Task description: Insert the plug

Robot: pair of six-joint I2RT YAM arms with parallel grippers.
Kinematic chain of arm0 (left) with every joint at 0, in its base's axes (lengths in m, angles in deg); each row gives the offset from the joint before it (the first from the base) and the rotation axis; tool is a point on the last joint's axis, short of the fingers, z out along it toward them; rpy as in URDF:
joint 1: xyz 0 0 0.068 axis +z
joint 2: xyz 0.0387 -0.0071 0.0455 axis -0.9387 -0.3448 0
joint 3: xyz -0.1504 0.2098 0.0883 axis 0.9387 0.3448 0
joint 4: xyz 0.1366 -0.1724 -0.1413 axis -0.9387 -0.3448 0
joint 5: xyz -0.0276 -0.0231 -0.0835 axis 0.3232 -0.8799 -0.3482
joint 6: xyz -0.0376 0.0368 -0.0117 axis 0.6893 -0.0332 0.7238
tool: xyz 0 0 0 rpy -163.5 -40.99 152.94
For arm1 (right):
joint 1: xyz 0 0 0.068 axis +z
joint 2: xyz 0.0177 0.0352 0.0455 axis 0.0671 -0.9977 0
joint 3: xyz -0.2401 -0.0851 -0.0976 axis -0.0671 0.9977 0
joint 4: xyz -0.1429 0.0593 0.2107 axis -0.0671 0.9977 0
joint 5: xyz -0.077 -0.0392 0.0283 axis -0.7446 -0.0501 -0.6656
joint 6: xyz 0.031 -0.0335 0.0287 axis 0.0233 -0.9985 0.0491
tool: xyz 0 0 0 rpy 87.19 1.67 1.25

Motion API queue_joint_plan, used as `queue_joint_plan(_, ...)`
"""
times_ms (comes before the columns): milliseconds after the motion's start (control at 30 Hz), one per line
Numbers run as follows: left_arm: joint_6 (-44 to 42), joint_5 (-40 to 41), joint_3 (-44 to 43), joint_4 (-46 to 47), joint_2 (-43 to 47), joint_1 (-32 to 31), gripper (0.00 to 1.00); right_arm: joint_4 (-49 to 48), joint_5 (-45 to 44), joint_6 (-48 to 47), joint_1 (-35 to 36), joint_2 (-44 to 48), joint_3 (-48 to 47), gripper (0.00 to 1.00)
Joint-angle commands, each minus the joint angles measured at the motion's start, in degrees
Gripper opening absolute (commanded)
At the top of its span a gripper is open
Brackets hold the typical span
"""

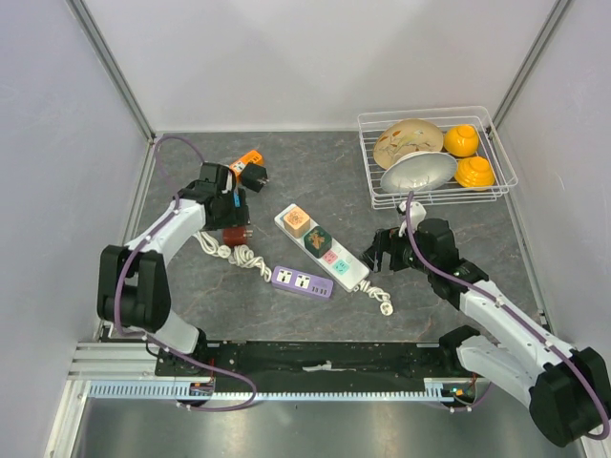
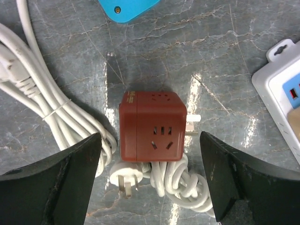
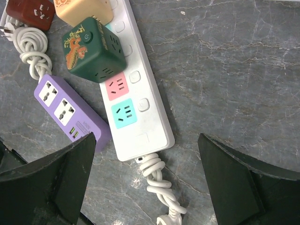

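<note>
**Left wrist view.** The left fingers (image 2: 51,183) are spread wide and hold nothing. One stands on each side of a dark red cube socket (image 2: 152,126), which rests on the grey marbled counter (image 2: 225,56). The white plug (image 2: 125,177) lies on the counter with its pins exposed. It sits just beside the cube's lower edge in this view, among loops of white cord (image 2: 47,108).

**Right wrist view.** The right fingers (image 3: 47,178) are likewise parted and empty. They hover over the near-right end of the white power strip (image 3: 150,126), where its cable (image 3: 157,180) leaves. A green cube adapter (image 3: 91,49) and a tan cube (image 3: 84,10) sit on the strip. A pink outlet (image 3: 117,86) and a teal outlet (image 3: 124,114) are uncovered. A purple power strip (image 3: 70,110) lies just beside it on the left.

**Top view.** A black adapter (image 1: 253,176) lies beyond the left arm. A wire basket (image 1: 496,143) at far right holds dishes and two yellow bowls (image 1: 461,140).
</note>
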Motion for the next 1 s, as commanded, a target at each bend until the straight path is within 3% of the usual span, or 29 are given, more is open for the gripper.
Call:
queue_joint_plan(0, -2.6, -2.8, -4.0, -1.0, -3.6, 0.4, 0.90, -3.8, -0.9, 0.8, 0.1, -1.0, 0.6, 0.98)
queue_joint_plan(600, -3.4, -5.3, -5.4, -2.8, -10.1, 0.4, 0.68, -5.7, -1.0, 1.5, 0.2, -0.6, 2.7, 0.98)
queue_joint_plan(700, -3.5, -7.3, -5.1, -2.9, -8.7, 0.1, 0.47, -5.3, -1.0, 1.5, 0.2, 0.2, 2.6, 0.98)
queue_joint_plan(733, -3.6, -8.1, -5.2, -2.9, -7.3, 0.1, 0.34, -5.2, -1.1, 1.5, 0.2, 0.5, 2.4, 0.98)
queue_joint_plan(833, -3.5, -10.1, -4.9, -2.2, -3.9, -0.2, 0.15, -4.9, -0.7, 1.9, 0.2, 1.4, 2.3, 0.98)
queue_joint_plan(967, -4.0, -12.8, -2.3, 1.7, 6.9, -1.8, 0.04, -5.4, 0.3, 3.9, 0.2, 2.3, 2.0, 0.98)
